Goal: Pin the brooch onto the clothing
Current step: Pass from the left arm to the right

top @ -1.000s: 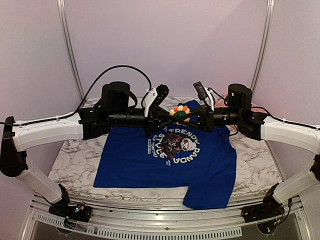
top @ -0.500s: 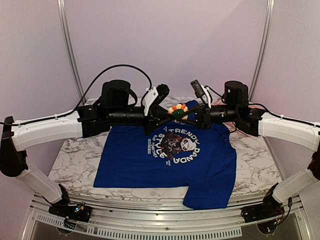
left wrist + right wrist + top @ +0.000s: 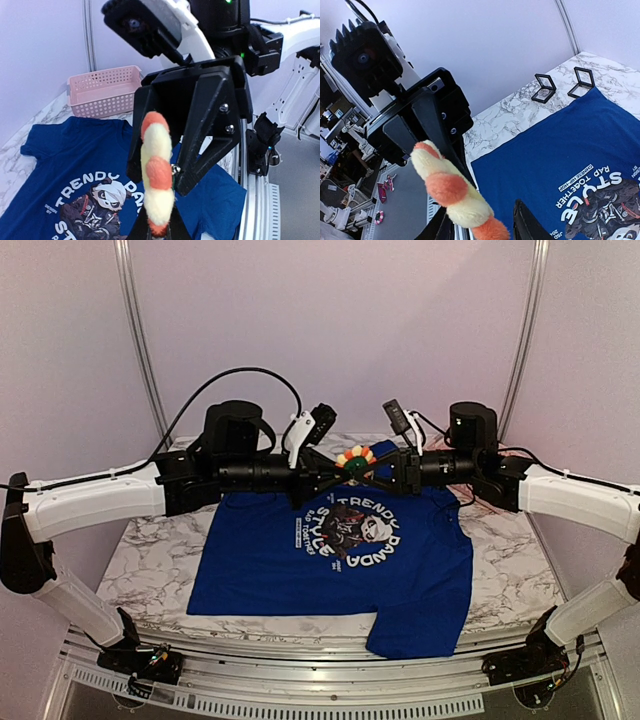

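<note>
Reading the overhead view from left to right, we first meet the left arm, stretched level across the marble table [image 3: 150,565] so that the left gripper [image 3: 336,473] reaches the middle of the scene, over the far part of the clothing [image 3: 250,560]. Its jaws are clenched on the lower edge of the brooch [image 3: 352,462]. The left wrist view shows the soft flower standing edge-on, straight out of the fingertips. We judge that this grasp serves as a fixed holder, steadying the brooch so that the opposite arm can work on it. The brooch is therefore in the air, apart from the fabric and above the far edge of the panda print, not yet attached. Next to the right comes the right gripper [image 3: 369,468], which meets the left one head-on. Its jaws are parted, one finger on each side of the flower, and we see no grip from this side. We take this spread as suited to handling the fastening, of which a small metal part shows beside the petals. Whether the pin stands open is too small to tell. The clothing is spread print upward beneath both grippers, presumably so that the pin can be brought down to it. At far right, behind the right arm, stands a pink basket [image 3: 102,90].
</note>
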Motion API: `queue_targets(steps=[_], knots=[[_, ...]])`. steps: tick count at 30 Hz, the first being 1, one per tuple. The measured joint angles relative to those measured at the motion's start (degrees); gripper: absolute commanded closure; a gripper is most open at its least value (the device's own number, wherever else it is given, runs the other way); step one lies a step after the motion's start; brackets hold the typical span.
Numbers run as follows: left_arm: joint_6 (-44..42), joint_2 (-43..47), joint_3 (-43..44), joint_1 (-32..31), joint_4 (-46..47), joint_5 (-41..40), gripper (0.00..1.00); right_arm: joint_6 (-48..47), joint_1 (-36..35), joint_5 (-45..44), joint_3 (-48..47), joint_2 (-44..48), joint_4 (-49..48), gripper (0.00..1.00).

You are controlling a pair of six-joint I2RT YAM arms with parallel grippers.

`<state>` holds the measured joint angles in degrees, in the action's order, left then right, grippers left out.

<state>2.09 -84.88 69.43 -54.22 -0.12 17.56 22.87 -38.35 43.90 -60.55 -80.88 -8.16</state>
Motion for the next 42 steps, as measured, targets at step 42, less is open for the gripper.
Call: queue_targets(steps=[42], knots=[[15.34, -0.79, 0.00, -0.63, 1.55, -4.11, 1.00, -9.51, -11.08, -29.83, 9.46, 8.59, -6.29, 0.91]])
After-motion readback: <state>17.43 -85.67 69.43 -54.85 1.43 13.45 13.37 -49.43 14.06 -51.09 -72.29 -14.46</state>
